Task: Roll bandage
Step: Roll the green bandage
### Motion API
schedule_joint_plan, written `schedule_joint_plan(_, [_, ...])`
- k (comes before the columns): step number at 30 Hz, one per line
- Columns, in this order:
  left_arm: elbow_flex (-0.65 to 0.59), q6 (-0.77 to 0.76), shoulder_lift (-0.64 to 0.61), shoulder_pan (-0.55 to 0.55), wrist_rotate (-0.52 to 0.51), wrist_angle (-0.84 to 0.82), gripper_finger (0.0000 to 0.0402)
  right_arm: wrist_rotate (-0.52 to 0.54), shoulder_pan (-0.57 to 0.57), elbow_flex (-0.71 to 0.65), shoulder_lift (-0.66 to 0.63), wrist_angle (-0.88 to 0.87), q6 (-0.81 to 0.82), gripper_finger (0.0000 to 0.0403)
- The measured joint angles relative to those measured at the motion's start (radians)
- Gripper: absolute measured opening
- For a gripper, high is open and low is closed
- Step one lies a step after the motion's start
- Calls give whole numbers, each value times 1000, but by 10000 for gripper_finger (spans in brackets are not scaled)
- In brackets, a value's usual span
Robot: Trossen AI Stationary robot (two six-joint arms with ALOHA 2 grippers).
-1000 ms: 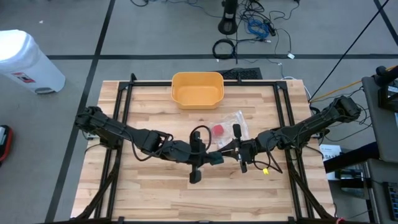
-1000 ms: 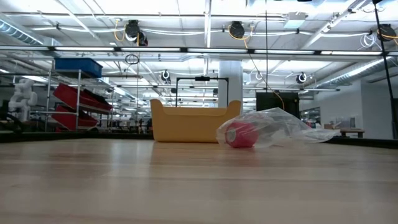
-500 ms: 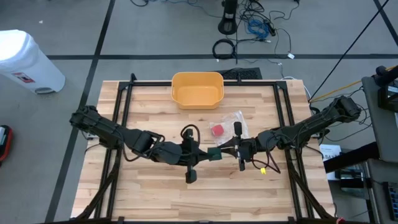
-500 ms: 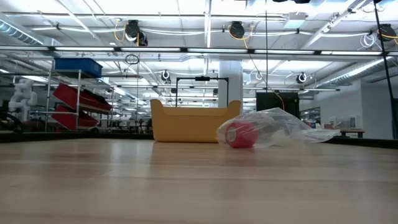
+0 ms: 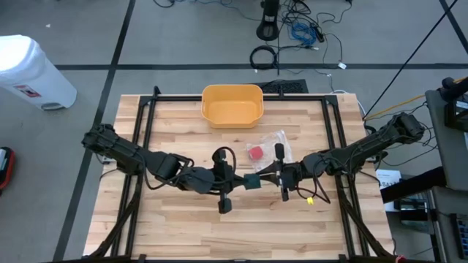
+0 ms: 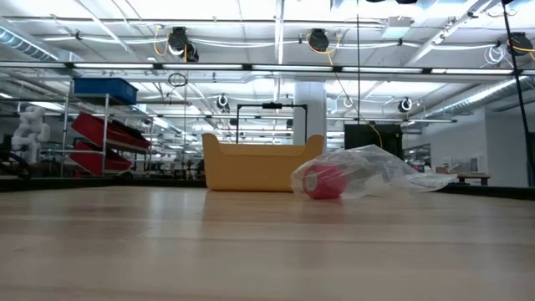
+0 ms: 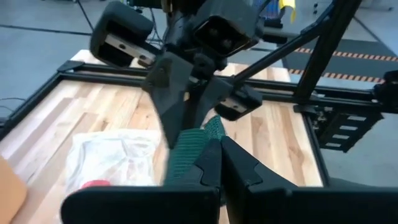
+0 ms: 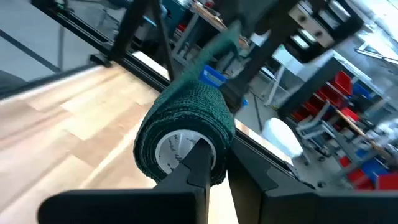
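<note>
A dark green bandage [image 5: 251, 180] is held above the table's middle between my two grippers. My right gripper [image 5: 263, 177] is shut on its roll [image 8: 186, 137], which has a white core. My left gripper [image 5: 240, 182] is shut on the free strip [image 7: 189, 146] that comes off the roll. The two grippers face each other, almost touching. A red roll [image 5: 256, 152] lies inside a clear plastic bag [image 6: 368, 171] on the table just beyond them. Neither gripper shows in the low view. My left gripper pinches the free end of the green strip [image 7: 200, 154] between its two fingers, coming level from the table's left side. The strip runs straight from the fingers to the roll, clear of the table. My right gripper pinches the roll at its open end [image 8: 198, 152], coming level from the table's right side. One finger lies at the white core and the other against the outer windings. The roll is lifted clear of the table, its axis roughly along the fingers.
A yellow bin [image 5: 232, 104] stands at the table's far middle. The black frame rails [image 5: 146, 124] run along the table's sides. A small yellow piece [image 5: 312, 199] lies near the right arm. Bare wood lies at the table's near side.
My left gripper has drawn back a little toward the table's left edge, still shut on the strip. The bandage between the grippers has gone with it, slightly toward the far edge. My right gripper has kept its place with the roll.
</note>
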Motion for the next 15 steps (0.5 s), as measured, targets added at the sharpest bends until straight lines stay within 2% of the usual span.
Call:
schedule_joint_plan(3, [0,6,0,0,-23,-4,0,-41,0,0,0,8,-1,34])
schedule_joint_plan(15, [0,30,19,8,-42,10,0,-65,0,0,0,18,-1,34])
